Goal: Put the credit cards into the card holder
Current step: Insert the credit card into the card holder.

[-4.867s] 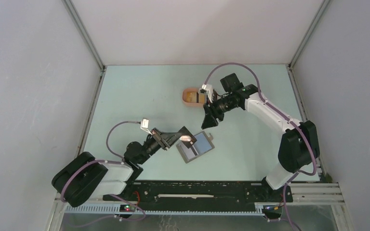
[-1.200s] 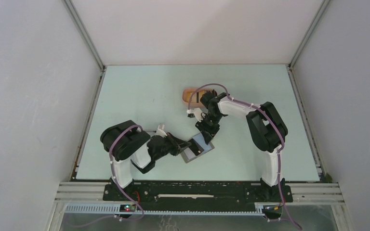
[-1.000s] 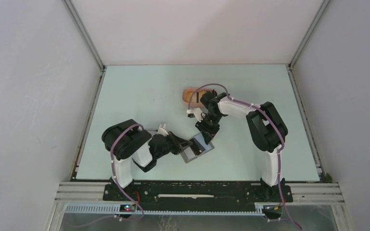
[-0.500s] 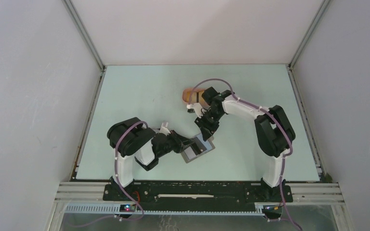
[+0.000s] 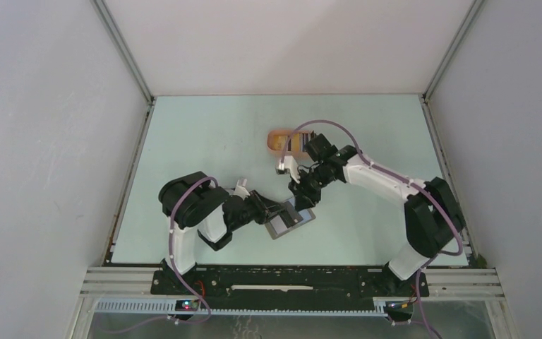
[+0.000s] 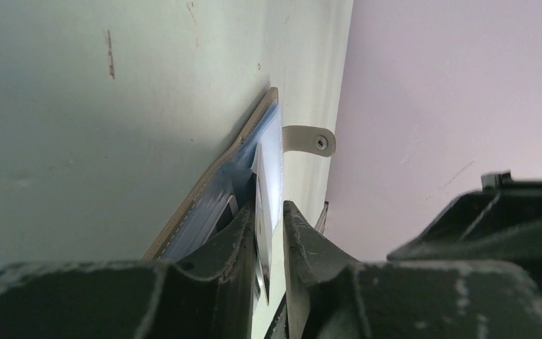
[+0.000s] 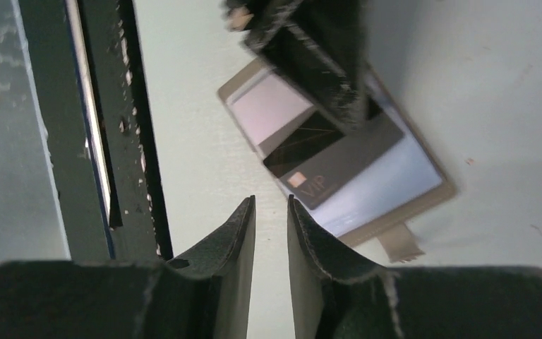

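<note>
Top external view: card holder (image 5: 293, 220) lies open on tabletop (image 5: 205, 141), near the front, between both arms. Left tool (image 6: 269, 208): jaws narrowly parted, thin pale sheet in the gap, at the card holder. Right tool (image 7: 270, 201): jaws narrowly parted, empty, just beside the card holder. Dark VIP card (image 7: 328, 166) sits inside the card holder.

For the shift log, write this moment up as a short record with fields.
card holder: open, flat on the table
inside it: dark VIP card, pale panel beside it
left gripper: at the holder's edge, thin pale sheet between its fingers; grip unclear
right gripper: beside the holder, narrowly open, nothing between its fingers
pink tray: far side, partly hidden by the right arm
</note>
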Tool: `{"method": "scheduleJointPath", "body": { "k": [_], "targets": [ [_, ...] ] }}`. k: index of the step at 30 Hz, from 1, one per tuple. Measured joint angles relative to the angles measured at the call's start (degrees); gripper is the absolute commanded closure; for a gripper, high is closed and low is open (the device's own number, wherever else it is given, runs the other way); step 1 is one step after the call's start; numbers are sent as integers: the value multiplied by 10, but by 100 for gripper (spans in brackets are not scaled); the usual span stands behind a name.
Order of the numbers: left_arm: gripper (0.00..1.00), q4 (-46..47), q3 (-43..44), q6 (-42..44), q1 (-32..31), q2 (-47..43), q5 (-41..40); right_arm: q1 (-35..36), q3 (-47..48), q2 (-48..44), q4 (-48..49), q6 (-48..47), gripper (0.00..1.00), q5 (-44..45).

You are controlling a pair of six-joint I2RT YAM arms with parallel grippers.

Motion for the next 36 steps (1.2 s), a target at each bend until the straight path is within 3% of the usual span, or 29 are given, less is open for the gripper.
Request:
{"method": "scheduleJointPath", "body": {
  "k": [6,10,19,36],
  "targets": [
    [75,5,3,0,2,6,10,62,-125,-105,90,-101,81,-1],
    [75,10,3,0,3,9,12,105,-164,-123,152,-149,88,27],
    [75,18,3,0,4,14,15,185,-170,-58,254,-163,92,151],
    [74,23,3,0,4,16,16,200,-169,-7,282,-164,92,249]
  ]
}}
